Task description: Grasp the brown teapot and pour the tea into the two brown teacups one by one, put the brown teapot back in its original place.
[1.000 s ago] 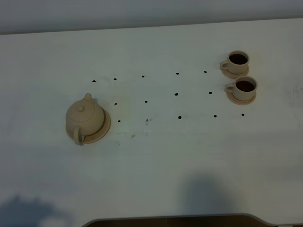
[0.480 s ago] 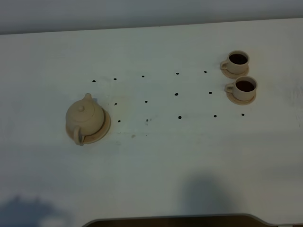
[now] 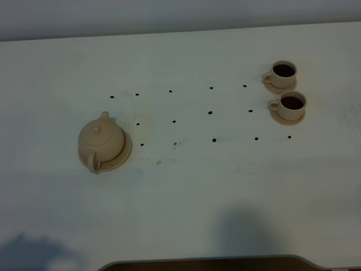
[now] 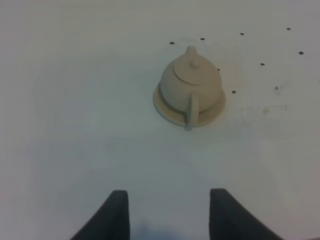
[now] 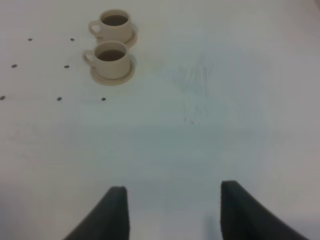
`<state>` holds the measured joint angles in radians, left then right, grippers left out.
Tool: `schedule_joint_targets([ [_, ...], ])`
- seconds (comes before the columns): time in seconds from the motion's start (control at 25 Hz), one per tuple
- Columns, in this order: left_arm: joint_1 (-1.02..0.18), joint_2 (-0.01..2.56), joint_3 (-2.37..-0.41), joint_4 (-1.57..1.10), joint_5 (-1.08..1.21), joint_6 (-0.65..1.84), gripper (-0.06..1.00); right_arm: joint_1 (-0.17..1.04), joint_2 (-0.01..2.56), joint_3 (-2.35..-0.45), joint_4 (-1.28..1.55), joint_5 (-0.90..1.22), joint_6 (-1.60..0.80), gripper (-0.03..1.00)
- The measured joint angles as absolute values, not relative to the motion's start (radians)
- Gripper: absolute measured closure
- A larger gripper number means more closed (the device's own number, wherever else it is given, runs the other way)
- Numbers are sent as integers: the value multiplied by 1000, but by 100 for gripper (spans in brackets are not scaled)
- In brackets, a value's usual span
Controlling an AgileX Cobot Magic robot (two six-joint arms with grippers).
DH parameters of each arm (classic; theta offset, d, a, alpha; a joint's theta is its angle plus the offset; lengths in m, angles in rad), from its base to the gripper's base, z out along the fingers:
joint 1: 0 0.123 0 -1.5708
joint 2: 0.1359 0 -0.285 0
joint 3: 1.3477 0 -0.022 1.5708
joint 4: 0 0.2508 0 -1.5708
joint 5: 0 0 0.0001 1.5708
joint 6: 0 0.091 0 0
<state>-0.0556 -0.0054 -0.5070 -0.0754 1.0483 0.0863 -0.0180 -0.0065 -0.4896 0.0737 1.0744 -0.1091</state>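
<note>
The brown teapot point(image 3: 100, 140) stands upright on its wide tan saucer point(image 3: 125, 153) at the table's left, handle toward the front; it also shows in the left wrist view point(image 4: 191, 82). The two brown teacups point(image 3: 284, 72) point(image 3: 293, 104) sit on small saucers at the back right, both holding dark tea; they also show in the right wrist view point(image 5: 115, 22) point(image 5: 112, 56). My left gripper point(image 4: 167, 212) is open and empty, well short of the teapot's handle. My right gripper point(image 5: 172, 210) is open and empty, far from the cups. Neither gripper shows in the exterior high view.
The white table point(image 3: 186, 186) carries a grid of small black dots point(image 3: 210, 112) between teapot and cups. Its front edge has a dark cut-out point(image 3: 208, 264). Arm shadows fall on the front of the table.
</note>
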Motion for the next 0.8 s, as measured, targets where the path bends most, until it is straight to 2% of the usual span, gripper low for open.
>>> schedule_joint_targets([
  [0.8,-54,-5,-507,-75,1048,81,55,-18,-6,-490,74,1074,-109,55],
])
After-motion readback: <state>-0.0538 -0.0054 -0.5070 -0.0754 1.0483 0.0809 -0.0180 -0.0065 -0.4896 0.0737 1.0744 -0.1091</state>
